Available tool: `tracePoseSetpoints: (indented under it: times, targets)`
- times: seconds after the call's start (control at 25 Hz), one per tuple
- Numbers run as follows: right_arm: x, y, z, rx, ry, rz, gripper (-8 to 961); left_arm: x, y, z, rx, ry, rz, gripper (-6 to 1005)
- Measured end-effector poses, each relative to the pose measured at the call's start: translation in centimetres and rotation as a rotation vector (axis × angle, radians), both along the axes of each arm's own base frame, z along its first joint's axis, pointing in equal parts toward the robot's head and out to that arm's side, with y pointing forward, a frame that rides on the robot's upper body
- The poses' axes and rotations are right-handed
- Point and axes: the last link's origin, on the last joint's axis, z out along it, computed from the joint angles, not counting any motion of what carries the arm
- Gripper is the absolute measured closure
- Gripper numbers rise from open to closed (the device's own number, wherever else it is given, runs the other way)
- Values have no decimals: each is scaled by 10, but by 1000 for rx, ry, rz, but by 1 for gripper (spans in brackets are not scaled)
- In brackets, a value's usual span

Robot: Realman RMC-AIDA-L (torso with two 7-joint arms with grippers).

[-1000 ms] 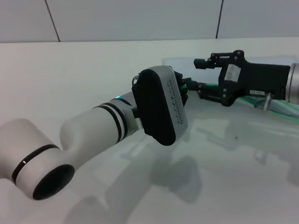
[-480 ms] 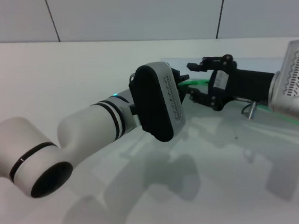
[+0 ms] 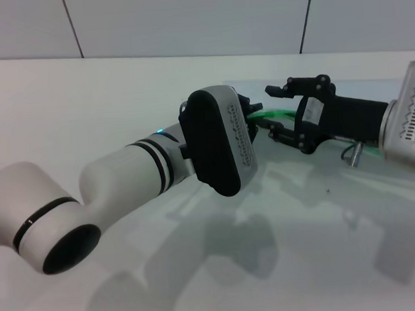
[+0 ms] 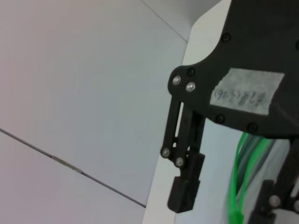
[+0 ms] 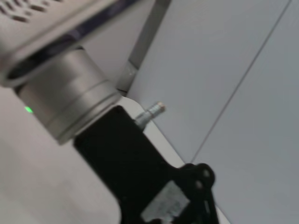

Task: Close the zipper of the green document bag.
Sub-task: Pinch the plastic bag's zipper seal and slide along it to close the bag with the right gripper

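Observation:
The green document bag (image 3: 315, 173) lies flat and pale on the white table to the right. Its zipper (image 3: 270, 113) is a thin bright green strip, raised off the table between the two arms. My right gripper (image 3: 271, 111) is open, with one black finger above the strip and one below. The left wrist view shows the zipper (image 4: 237, 184) running down beside one of the right gripper's fingers (image 4: 184, 198). My left gripper (image 3: 250, 117) sits at the strip's near end, almost wholly hidden behind its own wrist housing (image 3: 221, 140).
My white left arm (image 3: 117, 183) crosses the foreground from the lower left. A metal pin (image 3: 353, 154) sticks out under the right gripper's black body (image 3: 347, 117). Grey wall panels (image 3: 184, 18) close off the back of the table.
Over the last second the right wrist rolled and the gripper came in to the green strip. It then drew back slightly to the right, with its fingers still apart. The left arm barely moved.

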Motion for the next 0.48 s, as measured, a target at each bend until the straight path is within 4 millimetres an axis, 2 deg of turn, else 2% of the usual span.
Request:
tracePoseSetpoints:
  times: [0.48]
  targets:
    - [2,-10,1,2,-60,75,456,-1,2,3,7,-4,6,918]
